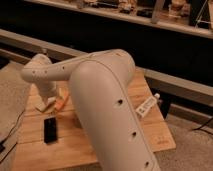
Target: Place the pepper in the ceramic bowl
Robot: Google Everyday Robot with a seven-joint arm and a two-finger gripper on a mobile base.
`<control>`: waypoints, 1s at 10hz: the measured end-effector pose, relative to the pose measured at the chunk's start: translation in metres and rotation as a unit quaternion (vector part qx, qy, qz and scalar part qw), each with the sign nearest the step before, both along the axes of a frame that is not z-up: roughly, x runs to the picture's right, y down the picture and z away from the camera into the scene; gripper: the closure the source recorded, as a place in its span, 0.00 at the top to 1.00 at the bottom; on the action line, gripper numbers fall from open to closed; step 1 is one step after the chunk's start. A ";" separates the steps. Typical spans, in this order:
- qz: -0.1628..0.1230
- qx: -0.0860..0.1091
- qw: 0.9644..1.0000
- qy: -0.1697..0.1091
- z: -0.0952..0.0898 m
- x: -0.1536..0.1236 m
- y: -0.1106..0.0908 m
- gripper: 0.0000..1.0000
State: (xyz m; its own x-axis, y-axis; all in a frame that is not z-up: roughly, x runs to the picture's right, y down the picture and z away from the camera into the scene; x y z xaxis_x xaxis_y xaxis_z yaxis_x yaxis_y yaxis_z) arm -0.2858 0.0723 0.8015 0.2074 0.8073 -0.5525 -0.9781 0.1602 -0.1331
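The pepper (61,103) is a small orange tapered piece lying on the wooden table (150,130), left of middle. The gripper (51,101) hangs at the end of the white arm (100,95), above the table right beside the pepper's left end. A pale cream block (42,106) lies just left of the gripper. The ceramic bowl is hidden behind the thick upper arm, which fills the middle of the camera view.
A black flat rectangular object (49,129) lies on the table in front of the pepper. A white tube (148,106) lies near the table's right edge. A grey rail (170,80) and dark shelving run behind the table.
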 end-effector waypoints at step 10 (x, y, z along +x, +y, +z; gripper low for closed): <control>0.047 -0.067 0.995 0.063 0.046 0.007 0.013 0.55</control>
State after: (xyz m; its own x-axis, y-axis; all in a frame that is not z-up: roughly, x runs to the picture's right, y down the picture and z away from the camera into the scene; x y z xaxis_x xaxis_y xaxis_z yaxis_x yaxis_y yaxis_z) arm -0.2786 0.0853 0.8471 0.0566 0.7370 -0.6736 -0.9982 0.0561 -0.0225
